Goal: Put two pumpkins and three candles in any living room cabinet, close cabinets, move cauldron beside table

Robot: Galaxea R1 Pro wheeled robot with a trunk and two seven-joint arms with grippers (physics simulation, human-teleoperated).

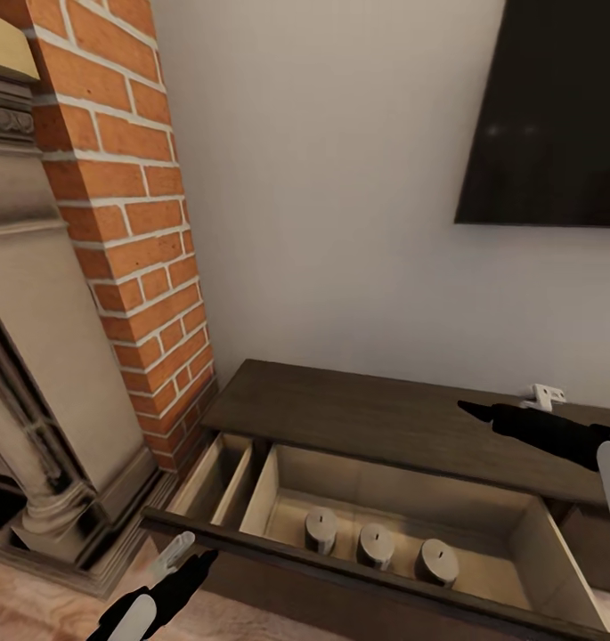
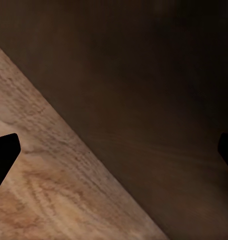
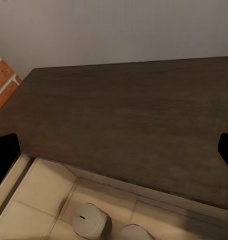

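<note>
All three candles stand in the cabinet's open drawer; my left end effector and right end effector are open, empty; closing comes next, I judge.

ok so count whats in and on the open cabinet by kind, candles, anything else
candles in the open drawer: 3
objects seen on the cabinet top: 0
pumpkins seen: 0
total: 3
</note>
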